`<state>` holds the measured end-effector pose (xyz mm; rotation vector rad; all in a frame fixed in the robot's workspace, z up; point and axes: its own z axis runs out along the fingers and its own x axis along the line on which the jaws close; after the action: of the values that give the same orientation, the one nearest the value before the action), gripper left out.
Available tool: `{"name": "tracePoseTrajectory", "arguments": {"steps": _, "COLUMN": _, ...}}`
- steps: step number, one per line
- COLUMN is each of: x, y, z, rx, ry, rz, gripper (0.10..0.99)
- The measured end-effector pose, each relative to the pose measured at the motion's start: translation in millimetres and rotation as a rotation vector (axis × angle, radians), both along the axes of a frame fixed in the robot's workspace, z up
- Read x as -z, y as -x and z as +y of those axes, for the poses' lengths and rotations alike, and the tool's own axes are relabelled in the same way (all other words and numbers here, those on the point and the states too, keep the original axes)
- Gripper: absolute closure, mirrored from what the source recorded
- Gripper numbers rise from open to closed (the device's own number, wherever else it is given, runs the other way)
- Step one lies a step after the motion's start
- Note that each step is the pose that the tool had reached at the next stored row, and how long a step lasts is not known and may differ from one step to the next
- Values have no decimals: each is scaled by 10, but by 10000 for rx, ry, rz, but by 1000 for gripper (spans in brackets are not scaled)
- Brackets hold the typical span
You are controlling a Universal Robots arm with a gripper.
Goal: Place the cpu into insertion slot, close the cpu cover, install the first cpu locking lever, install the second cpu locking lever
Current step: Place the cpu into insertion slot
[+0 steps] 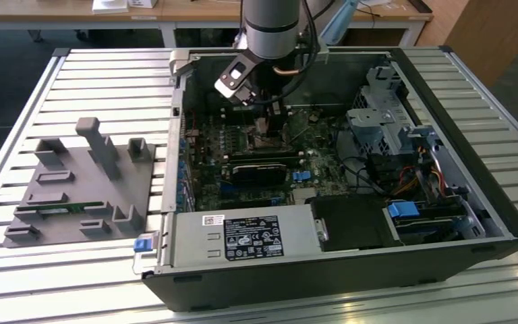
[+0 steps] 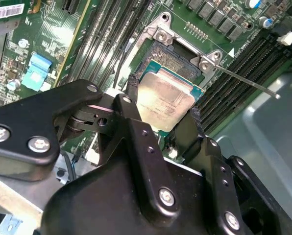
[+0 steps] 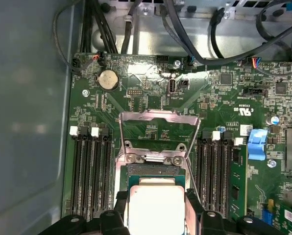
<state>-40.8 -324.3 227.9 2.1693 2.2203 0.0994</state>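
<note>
cpu (image 2: 168,93): gripped at 2 opposite edges, right over the insertion slot; whether it is seated I cannot tell
insertion slot (image 2: 178,55): its dark frame shows just beyond the chip
cpu cover (image 3: 158,117): swung up, open
locking lever (image 2: 249,83): thin rod standing free beside the socket, unlatched
hand (image 2: 163,104): clenched on the cpu
progress: step 1 of 4 looks under way; cover and both levers left
computer case (image 1: 331,287): lies open on the slatted surface (image 1: 88,74)

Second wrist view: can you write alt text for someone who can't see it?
A black tool grips the cpu, a silver square chip, by two opposite edges over the insertion slot of a green motherboard. Rows of long dark slots run along both sides of it.
</note>
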Motion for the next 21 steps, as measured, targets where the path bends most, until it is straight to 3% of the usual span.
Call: {"name": "tracePoseTrajectory", "arguments": {"steps": 21, "x": 110, "y": 1, "z": 1, "rx": 23, "ry": 1, "rz": 2, "gripper": 545}}
